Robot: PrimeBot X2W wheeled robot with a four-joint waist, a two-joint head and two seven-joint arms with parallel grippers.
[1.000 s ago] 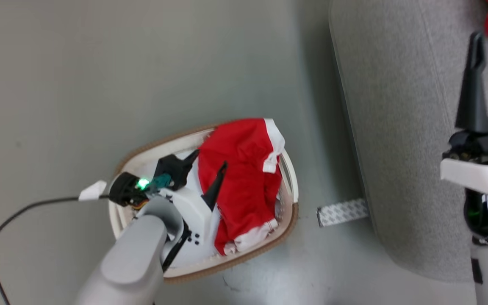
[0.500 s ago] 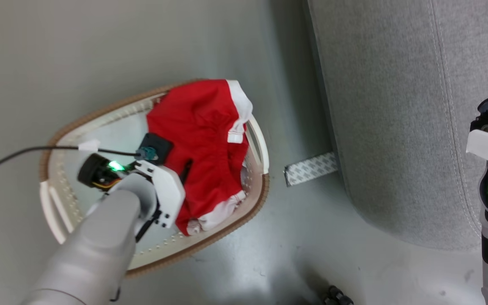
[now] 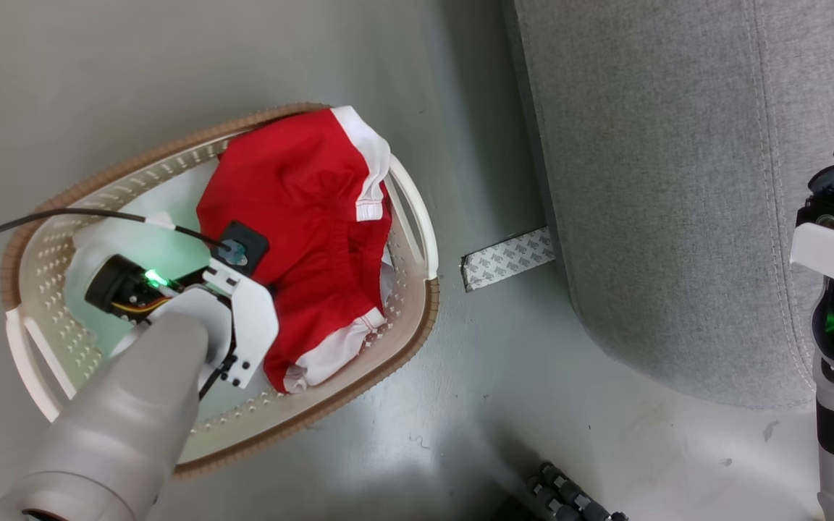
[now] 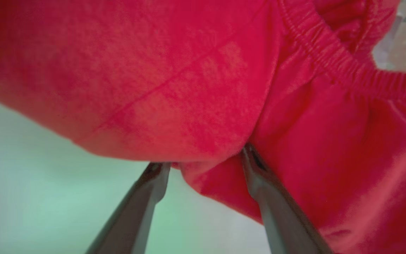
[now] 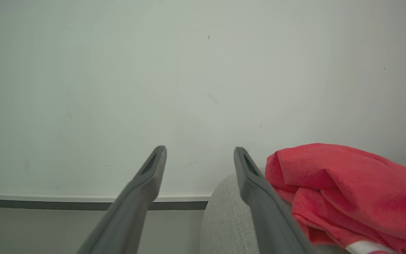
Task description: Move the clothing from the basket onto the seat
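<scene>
Red clothing (image 3: 294, 210) with white trim lies in the right half of the cream basket (image 3: 406, 217) on the floor. My left arm (image 3: 236, 318) reaches down at a slant into the basket, its wrist hiding the fingers in the head view. In the left wrist view my left gripper (image 4: 203, 160) is open, its fingertips pressed against a fold of the red clothing (image 4: 189, 88) that bulges between them. My right gripper (image 5: 199, 151) is open and empty above the grey seat (image 5: 224, 218), beside another red garment (image 5: 330, 183) lying on it. The seat (image 3: 677, 181) stands right of the basket.
A strip of patterned tape (image 3: 507, 257) lies on the floor between basket and seat. A black cable (image 3: 40, 217) runs over the basket's left rim to my left wrist. A dark ribbed part (image 3: 569, 496) shows at the bottom edge. A pale wall (image 5: 189, 70) stands behind the seat.
The head camera has shifted, sliding the picture. My left gripper has dropped into the basket onto the red clothing, and its fingers are now hidden under the wrist. Both grippers stay open.
</scene>
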